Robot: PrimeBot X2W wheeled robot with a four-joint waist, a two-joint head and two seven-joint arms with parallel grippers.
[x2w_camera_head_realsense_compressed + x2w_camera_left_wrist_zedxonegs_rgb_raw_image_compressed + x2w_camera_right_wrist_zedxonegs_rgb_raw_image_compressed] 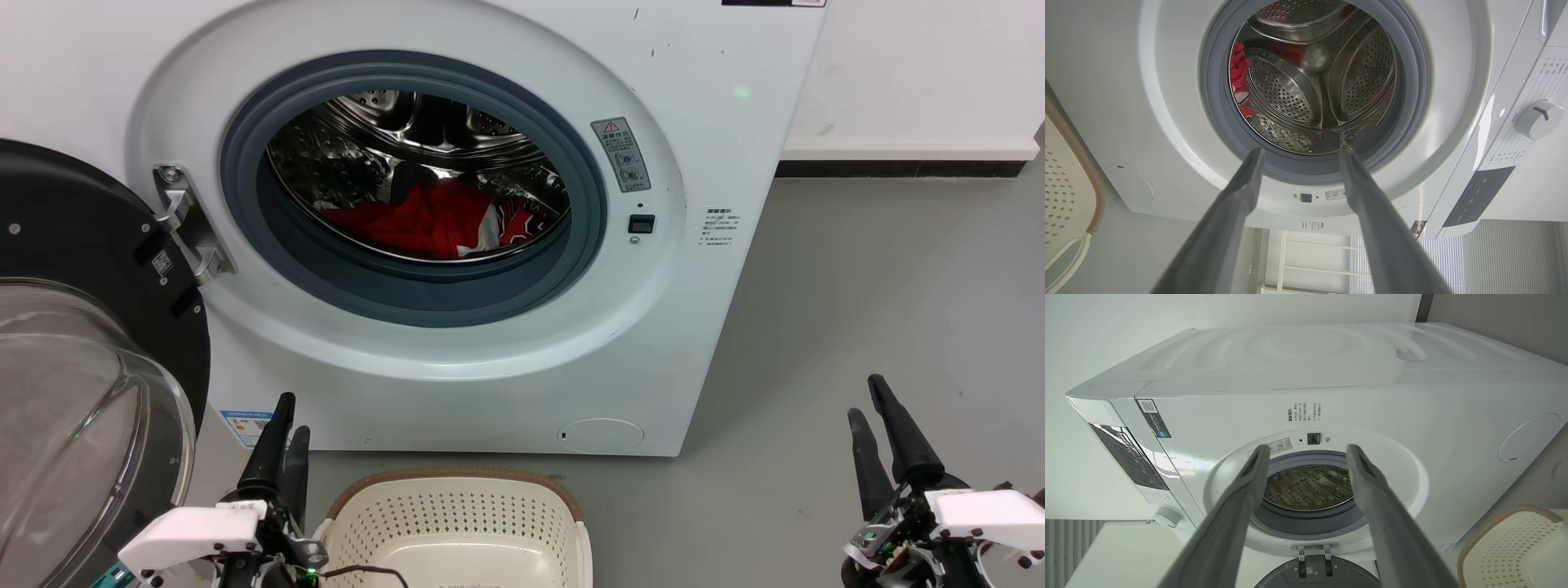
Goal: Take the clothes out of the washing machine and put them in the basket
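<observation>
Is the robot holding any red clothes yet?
No, nothing is held. The left pincer and right pincer are both open and empty; the red clothes lie inside the washing machine.

One washing machine (pixel 735 122), one basket (pixel 457 475), two tools (pixel 292 418) (pixel 864 398).

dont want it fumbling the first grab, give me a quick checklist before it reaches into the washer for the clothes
1. The door stands clear of the drum: ok.
2. The clothes lie in sight inside it: ok.
3. The basket sits on the floor in front of the washer: ok.
4. The left claw is open and empty: ok.
5. The right claw is open and empty: ok.
6. The clothes are free of tangles or snags: cannot tell.
</observation>
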